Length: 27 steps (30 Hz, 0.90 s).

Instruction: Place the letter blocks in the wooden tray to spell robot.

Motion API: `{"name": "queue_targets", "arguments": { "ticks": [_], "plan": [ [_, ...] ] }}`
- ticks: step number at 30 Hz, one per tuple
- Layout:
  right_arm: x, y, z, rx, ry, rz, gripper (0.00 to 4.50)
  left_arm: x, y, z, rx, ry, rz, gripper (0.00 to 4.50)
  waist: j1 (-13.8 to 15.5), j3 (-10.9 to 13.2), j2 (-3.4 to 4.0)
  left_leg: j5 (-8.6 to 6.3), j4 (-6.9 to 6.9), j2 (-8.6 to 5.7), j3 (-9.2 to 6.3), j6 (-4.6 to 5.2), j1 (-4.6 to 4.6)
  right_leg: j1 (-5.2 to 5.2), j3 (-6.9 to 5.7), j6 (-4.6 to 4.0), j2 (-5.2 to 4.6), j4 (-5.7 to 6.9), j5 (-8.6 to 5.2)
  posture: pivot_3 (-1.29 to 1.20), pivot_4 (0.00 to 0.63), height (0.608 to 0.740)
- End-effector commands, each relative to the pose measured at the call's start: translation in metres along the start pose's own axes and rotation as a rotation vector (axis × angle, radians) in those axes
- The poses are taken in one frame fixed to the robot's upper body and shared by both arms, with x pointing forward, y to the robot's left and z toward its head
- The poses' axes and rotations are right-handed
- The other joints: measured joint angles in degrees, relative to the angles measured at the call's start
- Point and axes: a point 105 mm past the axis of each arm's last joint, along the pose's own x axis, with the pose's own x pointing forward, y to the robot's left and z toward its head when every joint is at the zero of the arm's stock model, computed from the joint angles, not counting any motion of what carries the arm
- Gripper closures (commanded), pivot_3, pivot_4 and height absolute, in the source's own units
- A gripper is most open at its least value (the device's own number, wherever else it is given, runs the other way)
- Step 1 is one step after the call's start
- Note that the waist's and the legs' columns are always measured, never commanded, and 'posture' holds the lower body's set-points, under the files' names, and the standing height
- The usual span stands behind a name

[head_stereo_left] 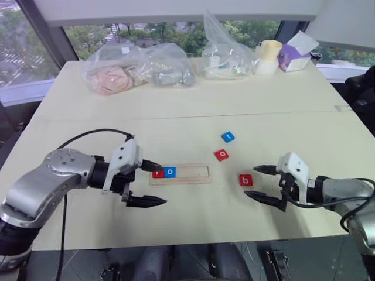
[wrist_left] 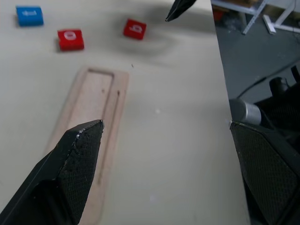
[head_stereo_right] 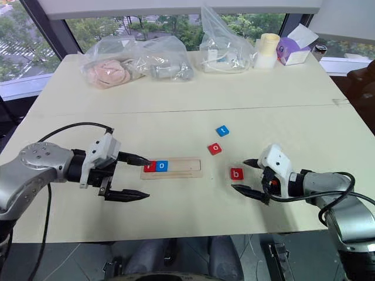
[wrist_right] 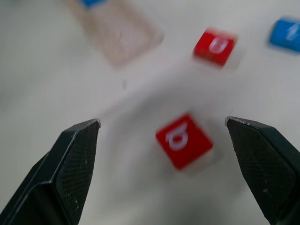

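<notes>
Nearest the robot, both grippers are held low over the cream table (head_stereo_left: 263, 111). The left gripper (head_stereo_left: 153, 184) is seen with its 2 black fingers spread wide and nothing between them; 1 fingertip lies over the left end of the wooden tray (head_stereo_left: 193, 174), the other hangs nearer the table's front edge. The right gripper (head_stereo_left: 262, 185) is likewise spread wide and empty, its fingertips pointed toward the red b block (head_stereo_left: 246, 180), which lies flat on the table just beside the tips and is not touched. In the right wrist view the same block (wrist_right: 183, 140) is framed between the 2 fingers, a little beyond them.

Between the 2 grippers the tray is set lengthwise across the table. In its recess, at the left end, 2 tiles are seated side by side: a red block (head_stereo_left: 158, 172), partly covered by the left fingertip so that its letter cannot be read, and a blue o block (head_stereo_left: 170, 172) touching it on the right. The rest of the slot is bare wood.

Farther back, beyond the tray's right end, a red o block (head_stereo_left: 221, 154) is seen loose on the table, and beyond that a blue t block (head_stereo_left: 228, 137), both tilted slightly.

At the far edge, clear plastic bags (head_stereo_left: 137, 68), a pale cup (head_stereo_left: 268, 57) and a purple tissue box (head_stereo_left: 295, 57) are lined up.
</notes>
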Motion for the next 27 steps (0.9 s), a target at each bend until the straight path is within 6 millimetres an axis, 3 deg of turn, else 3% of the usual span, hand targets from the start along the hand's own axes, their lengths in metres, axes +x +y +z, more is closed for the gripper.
{"name": "queue_targets", "arguments": {
  "ticks": [1,10,13,18,19,22,27],
  "plan": [
    [0.001,-0.008,0.002,-0.099,-0.01,0.024,0.09,-0.006,-0.002,0.007,0.028,-0.01,0.034,0.0,0.03,0.0,0.01,0.0,0.01,0.0,0.0,0.0,-0.01,0.0,0.0,-0.01,-0.02,0.01,0.0,0.0,0.15,0.74],
    [0.009,-0.027,-0.014,-0.203,0.017,0.086,0.09,-0.008,-0.006,-0.001,-0.009,-0.004,0.083,0.0,0.06,0.01,0.0,0.0,0.01,-0.05,0.01,0.0,-0.01,-0.01,0.0,0.0,0.01,0.02,0.0,0.0,0.15,0.74],
    [0.01,-0.027,-0.016,-0.211,0.015,0.124,0.97,-0.011,-0.007,-0.002,-0.013,0.001,0.096,0.0,0.09,0.01,0.0,0.0,0.02,-0.05,0.0,0.01,0.0,0.01,0.0,0.0,0.03,0.03,0.0,0.0,0.15,0.74],
    [0.013,-0.028,-0.014,-0.22,0.007,0.141,3.37,-0.016,-0.004,-0.004,-0.016,0.011,0.123,0.0,0.08,0.0,0.01,0.0,0.01,-0.05,0.01,0.01,0.02,0.01,0.01,0.0,0.03,0.04,0.01,0.0,0.15,0.74],
    [0.015,-0.028,-0.012,-0.218,0.0,0.139,3.37,-0.018,-0.003,-0.005,-0.017,0.015,0.132,0.0,0.07,0.0,0.01,0.0,0.01,-0.05,0.01,0.0,0.03,0.02,0.01,0.0,0.03,0.04,0.01,0.0,0.15,0.74],
    [0.023,-0.029,0.014,-0.201,-0.068,0.133,3.37,-0.028,0.005,-0.01,-0.026,0.034,0.185,0.0,-0.08,0.01,0.02,0.0,0.01,-0.05,0.01,0.0,0.04,0.0,0.03,0.0,0.03,0.08,0.01,0.0,0.15,0.74],
    [0.064,-0.018,0.076,-0.279,-0.128,0.174,3.37,-0.053,0.02,-0.025,-0.064,0.078,0.289,0.0,-0.52,0.03,0.08,0.0,-0.03,0.09,0.02,0.0,0.04,-0.17,0.14,-0.1,0.15,0.16,0.07,0.0,0.15,0.74]
  ]
}}
